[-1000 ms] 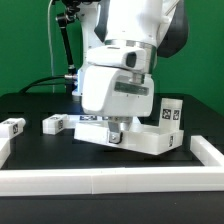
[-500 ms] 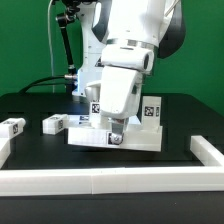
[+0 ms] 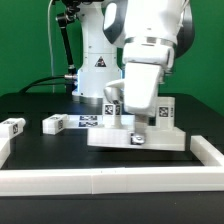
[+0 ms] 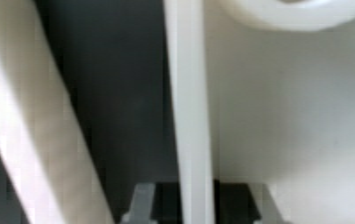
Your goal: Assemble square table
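The white square tabletop lies flat on the black table, right of centre in the exterior view. My gripper comes down on its near edge and is shut on it. In the wrist view the tabletop's thin rim runs between my two dark fingers, which press on either side of it. One tagged white leg stands upright on the slab's far right corner. Another tagged block shows behind my wrist, partly hidden. Two loose legs lie at the exterior view's left.
The marker board lies flat behind the tabletop's left end. The long white border rail runs along the front and turns back at the right; it also shows in the wrist view. The robot base stands at the back.
My gripper has slid the tabletop toward the exterior view's right, still shut on its edge. The slab has turned squarer to the front rail. The loose legs have not moved.
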